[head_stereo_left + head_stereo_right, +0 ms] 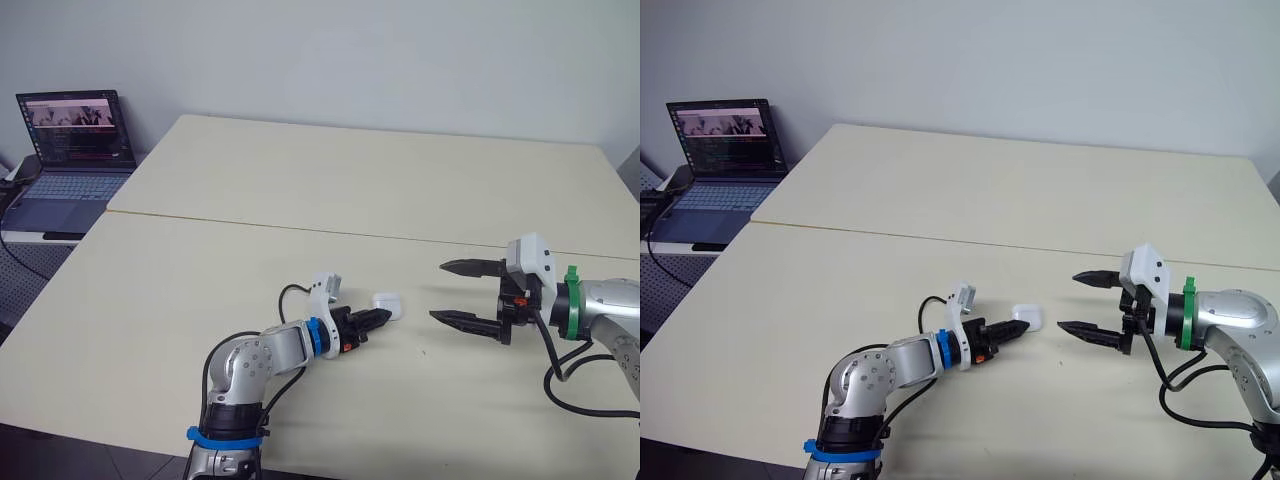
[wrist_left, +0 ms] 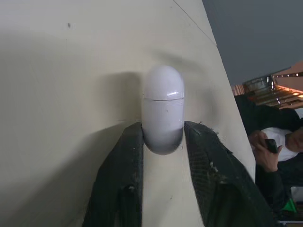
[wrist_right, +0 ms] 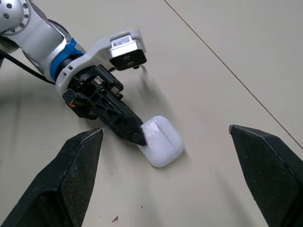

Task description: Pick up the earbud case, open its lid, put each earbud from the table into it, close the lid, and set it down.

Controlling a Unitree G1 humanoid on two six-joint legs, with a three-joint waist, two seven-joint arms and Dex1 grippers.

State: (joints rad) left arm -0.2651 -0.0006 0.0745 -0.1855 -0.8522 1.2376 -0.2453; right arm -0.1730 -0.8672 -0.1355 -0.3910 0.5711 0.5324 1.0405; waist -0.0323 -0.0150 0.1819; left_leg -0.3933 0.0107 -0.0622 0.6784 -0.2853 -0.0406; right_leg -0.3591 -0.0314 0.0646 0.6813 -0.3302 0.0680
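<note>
Earbud case (image 2: pixel 163 109) pinched between left jaws' tips — right jaws wide, near.

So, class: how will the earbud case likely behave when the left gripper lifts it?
The earbud case looks glossy and rounded, so it may slip from the left gripper. Its shell probably stays rigid. Lying flat, it seems unlikely to roll.
</note>
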